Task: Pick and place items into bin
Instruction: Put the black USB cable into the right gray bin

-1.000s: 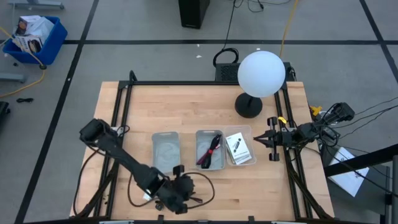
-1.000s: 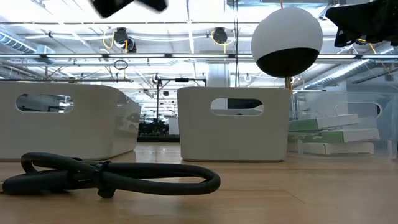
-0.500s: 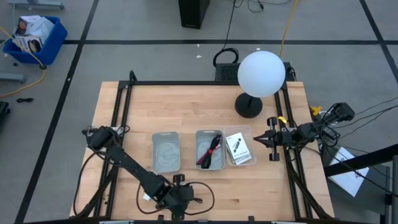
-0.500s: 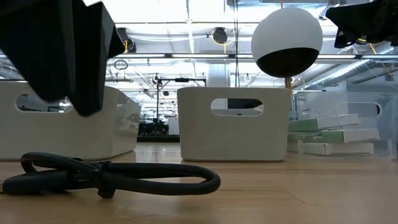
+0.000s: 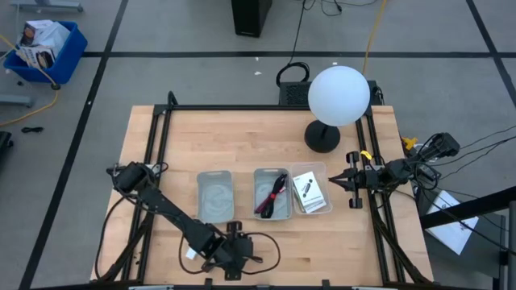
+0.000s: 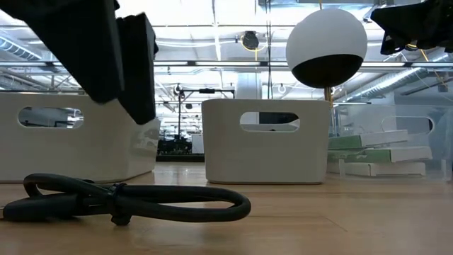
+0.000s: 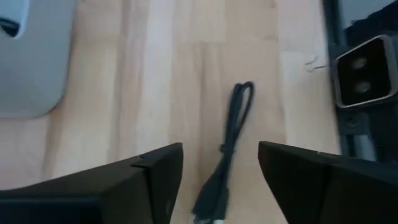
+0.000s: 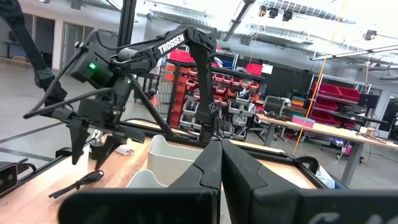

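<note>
Starting on our left: the left gripper (image 5: 230, 259) is down low over the near edge of the table (image 5: 242, 137), hovering right above the black cable (image 5: 262, 251). The table's dark frame rail and the low camera housing (image 7: 365, 70) sit just past the cable on that side, so not much room there. Toward the far side we've got plenty of bare wood behind the bins.

In the left wrist view the cable (image 7: 227, 149) runs straight down the gap between the two dark fingers (image 7: 118, 186). Fingers are spread wide, one either side of it, gripping nothing, and they're clear of the wood. In the low view the cable (image 6: 127, 199) lies flat on the table, looped, with the arm's dark bulk hanging above its left part.

Moving right, three bins stand side by side mid-table: the left bin (image 5: 214, 196) looks like it only has something pale and hard to make out, the middle bin (image 5: 272, 194) holds the dark-red strap (image 5: 274, 193) with some black bits, and the right bin (image 5: 310, 192) holds a white card (image 5: 309, 193) with black print.

Behind those is the white globe lamp (image 5: 339, 97) on its black base.

Far right, the right gripper (image 5: 345, 180) is parked at the table's right edge, pointing at the bins, fingers pressed together with nothing between them.
</note>
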Controlling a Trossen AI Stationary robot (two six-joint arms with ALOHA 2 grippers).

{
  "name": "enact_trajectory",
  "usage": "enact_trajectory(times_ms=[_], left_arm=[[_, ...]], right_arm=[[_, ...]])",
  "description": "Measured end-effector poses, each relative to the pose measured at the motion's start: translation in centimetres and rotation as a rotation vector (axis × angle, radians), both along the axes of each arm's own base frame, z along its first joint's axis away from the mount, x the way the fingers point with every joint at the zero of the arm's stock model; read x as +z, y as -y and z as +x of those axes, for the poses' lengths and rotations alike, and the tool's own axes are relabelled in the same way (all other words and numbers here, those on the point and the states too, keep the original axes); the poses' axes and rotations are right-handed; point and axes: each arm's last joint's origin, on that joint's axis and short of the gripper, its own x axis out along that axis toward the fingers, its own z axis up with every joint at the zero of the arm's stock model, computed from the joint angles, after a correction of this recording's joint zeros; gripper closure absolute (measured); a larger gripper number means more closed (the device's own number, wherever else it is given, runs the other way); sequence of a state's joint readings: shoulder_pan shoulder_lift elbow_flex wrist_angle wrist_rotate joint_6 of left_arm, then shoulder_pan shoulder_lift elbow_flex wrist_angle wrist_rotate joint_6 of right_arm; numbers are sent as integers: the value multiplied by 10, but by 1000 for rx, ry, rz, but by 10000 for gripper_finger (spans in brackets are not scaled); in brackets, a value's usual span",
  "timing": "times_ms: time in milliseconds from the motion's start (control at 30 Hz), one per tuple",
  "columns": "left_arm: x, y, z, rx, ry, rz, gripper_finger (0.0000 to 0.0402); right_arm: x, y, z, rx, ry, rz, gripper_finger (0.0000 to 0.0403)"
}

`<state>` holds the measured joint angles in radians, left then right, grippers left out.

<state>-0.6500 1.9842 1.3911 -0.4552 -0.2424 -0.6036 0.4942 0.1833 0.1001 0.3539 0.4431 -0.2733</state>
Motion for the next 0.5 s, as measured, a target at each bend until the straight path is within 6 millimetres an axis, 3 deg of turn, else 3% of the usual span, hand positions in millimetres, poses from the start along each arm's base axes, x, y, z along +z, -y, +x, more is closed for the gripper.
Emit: enact_trajectory(times_ms=[333, 500], left_arm=[[-11, 0, 0, -9, -45, 23, 167], [-29, 3, 2, -23, -81, 26, 167]], right_arm=[[0, 0, 0, 0, 0, 0, 403], [0, 0, 0, 0, 0, 0, 403]])
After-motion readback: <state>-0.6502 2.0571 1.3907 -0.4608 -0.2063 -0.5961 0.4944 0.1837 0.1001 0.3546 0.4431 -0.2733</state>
